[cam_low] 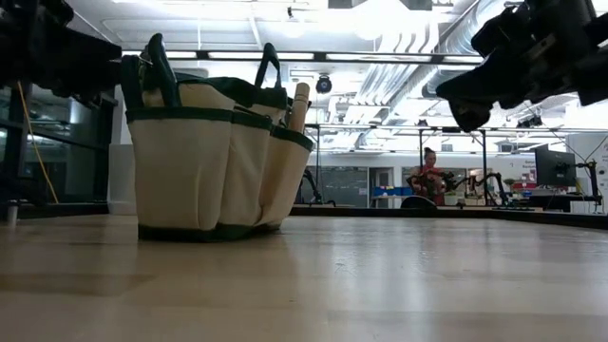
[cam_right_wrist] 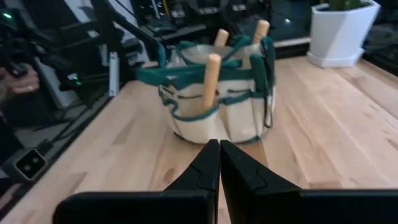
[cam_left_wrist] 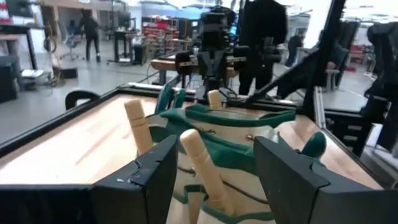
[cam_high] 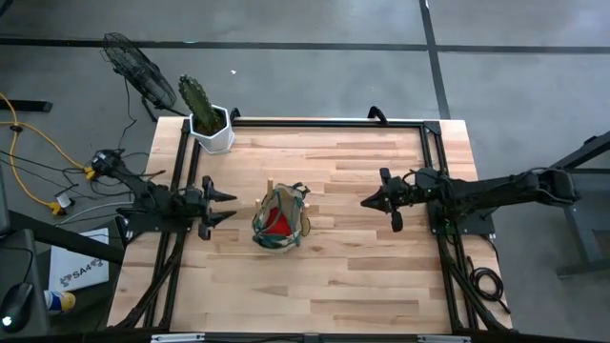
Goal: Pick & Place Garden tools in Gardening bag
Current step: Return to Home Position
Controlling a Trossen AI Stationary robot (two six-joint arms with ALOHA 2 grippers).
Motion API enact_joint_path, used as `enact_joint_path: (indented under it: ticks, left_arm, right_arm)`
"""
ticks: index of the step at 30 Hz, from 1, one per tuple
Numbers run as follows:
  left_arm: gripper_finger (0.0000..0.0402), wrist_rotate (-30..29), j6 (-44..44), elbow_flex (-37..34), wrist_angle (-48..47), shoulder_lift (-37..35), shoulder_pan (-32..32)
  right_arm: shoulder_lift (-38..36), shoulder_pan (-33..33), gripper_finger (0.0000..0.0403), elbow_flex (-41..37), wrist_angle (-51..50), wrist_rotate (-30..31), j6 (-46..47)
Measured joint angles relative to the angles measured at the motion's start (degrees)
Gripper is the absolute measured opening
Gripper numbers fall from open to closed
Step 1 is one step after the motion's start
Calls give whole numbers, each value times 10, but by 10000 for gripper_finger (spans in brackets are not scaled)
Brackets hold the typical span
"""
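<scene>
High view: The tan bag (cam_high: pixel 286 233) with green trim stands upright near the middle of the wooden table (cam_high: pixel 362 272), a red piece (cam_high: pixel 276 225) showing in its open mouth. The left gripper (cam_high: pixel 232 206) sits just beside the bag's left side, its fingers spread and grasping nothing. The right gripper (cam_high: pixel 365 202) points at the bag from well apart, fingers pressed together on nothing, with bare boards between them. A white pot (cam_high: pixel 215 133) with a cactus (cam_high: pixel 196 98) stands at the far left corner, and a fan (cam_high: pixel 133 62) stands off the table. A white carton (cam_high: pixel 76 274) on the floor carries print too small to read.

Low view: The bag rests flat on the tabletop, side pockets facing out, and a wooden handle (cam_low: pixel 299 103) rises past its rim. A person (cam_low: pixel 429 173) sits far back in the room.

Left wrist view: Three wooden handles stick up from the bag's pockets, one between the arm's own widely parted fingers (cam_left_wrist: pixel 155 180).

Right wrist view: The closed fingers (cam_right_wrist: pixel 208 163) aim at the bag across open board. Three handles stand up in it, and the white pot is beyond, near the table edge.
</scene>
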Motion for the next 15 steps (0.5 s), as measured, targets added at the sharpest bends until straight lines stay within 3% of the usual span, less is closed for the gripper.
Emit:
enact_joint_path:
  ticks: [5, 15]
  left_arm:
    - [206, 114, -4, -1, 8, 7, 88]
    - [150, 391, -3, -1, 0, 15, 298]
  right_arm:
    - [70, -25, 4, 0, 69, -54, 0]
    - [220, -24, 4, 0, 240, -57, -1]
